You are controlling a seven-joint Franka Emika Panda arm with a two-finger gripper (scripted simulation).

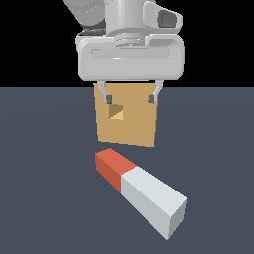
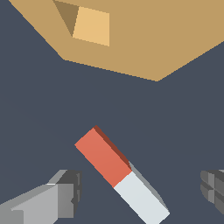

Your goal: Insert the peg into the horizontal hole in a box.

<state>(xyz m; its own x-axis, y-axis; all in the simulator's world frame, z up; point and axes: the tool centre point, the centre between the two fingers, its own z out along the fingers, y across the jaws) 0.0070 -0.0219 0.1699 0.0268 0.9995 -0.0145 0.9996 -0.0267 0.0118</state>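
The peg [image 1: 141,191] lies flat on the dark floor, its red end [image 1: 110,167] pointing toward the box and its grey-white part toward the camera. In the wrist view the peg [image 2: 120,175] lies diagonally between my fingers. The tan-orange box [image 1: 128,116] stands behind it, with the small square hole [image 1: 117,111] in its face; the wrist view shows the box [image 2: 144,39] and hole [image 2: 89,25] too. My gripper [image 1: 130,97] hangs open high above the peg, in front of the box, holding nothing. One finger [image 2: 61,194] shows at each side.
The dark grey floor [image 1: 44,188] spreads all around the peg and box. Black background lies beyond the floor's far edge.
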